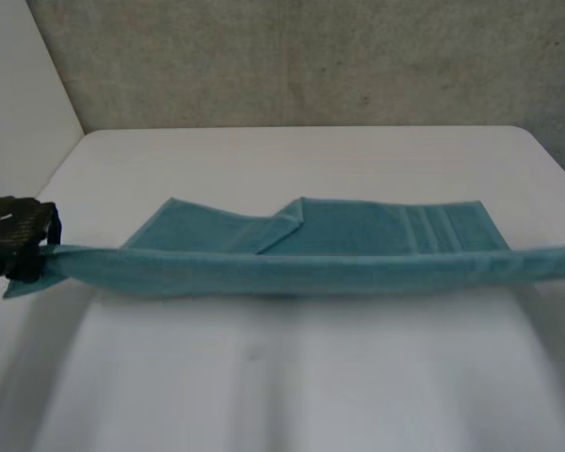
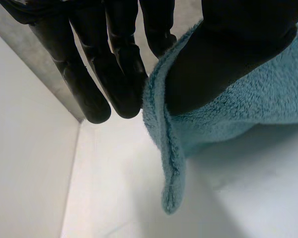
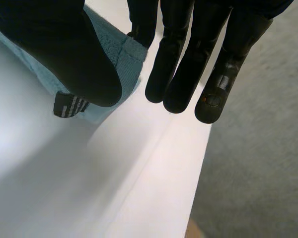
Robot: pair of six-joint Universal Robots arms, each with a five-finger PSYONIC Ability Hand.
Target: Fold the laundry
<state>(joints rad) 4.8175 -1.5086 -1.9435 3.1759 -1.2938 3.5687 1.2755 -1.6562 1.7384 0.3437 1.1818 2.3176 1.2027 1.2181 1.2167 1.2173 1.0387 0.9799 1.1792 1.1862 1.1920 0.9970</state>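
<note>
A teal towel point(image 1: 311, 268) is stretched taut across the white table point(image 1: 264, 386). Its near edge is lifted, while its far part lies on the table with one fold turned over. My left hand point(image 1: 19, 237) holds the towel's left end. In the left wrist view its thumb point(image 2: 228, 44) pinches the towel's corner point(image 2: 248, 109) against the fingers, and a short tip of cloth hangs below. My right hand point(image 3: 74, 54) pinches the towel's right corner point(image 3: 126, 57) between thumb and fingers, beside a small striped label point(image 3: 69, 105).
A grey wall point(image 1: 311, 56) runs behind the table's far edge. A pale panel point(image 1: 19, 104) stands at the left. Grey floor point(image 3: 258, 173) lies past the table's right edge. Bare tabletop stretches in front of the towel.
</note>
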